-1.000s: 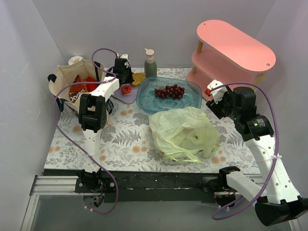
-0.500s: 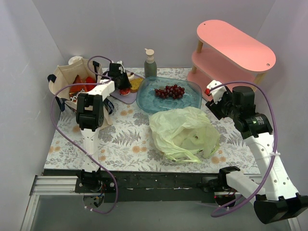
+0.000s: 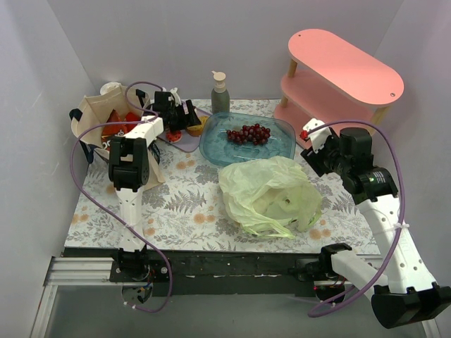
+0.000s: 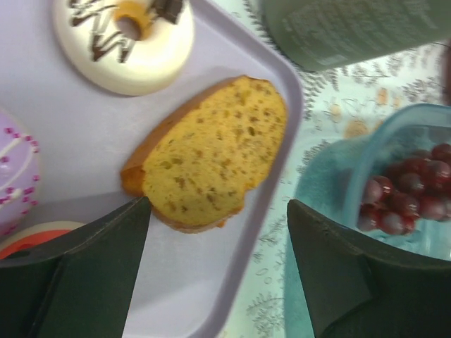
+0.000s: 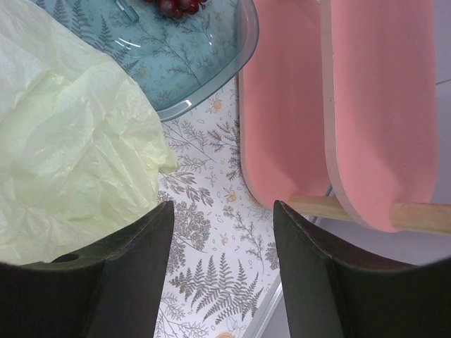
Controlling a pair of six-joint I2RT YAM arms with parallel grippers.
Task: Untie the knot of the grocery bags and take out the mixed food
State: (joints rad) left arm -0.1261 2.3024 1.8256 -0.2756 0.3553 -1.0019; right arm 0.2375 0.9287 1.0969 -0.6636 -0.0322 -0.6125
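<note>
Left gripper (image 4: 218,204) has opened above tray (image 4: 70,148); only wrist view shows donut (image 4: 144,56).

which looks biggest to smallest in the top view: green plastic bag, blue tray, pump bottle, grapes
green plastic bag
blue tray
pump bottle and grapes: about alike, left unranked

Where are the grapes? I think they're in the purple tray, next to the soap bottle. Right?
Not quite. The grapes are in the clear blue tray, not the purple tray, next to the soap bottle. The top view shows it.
</note>
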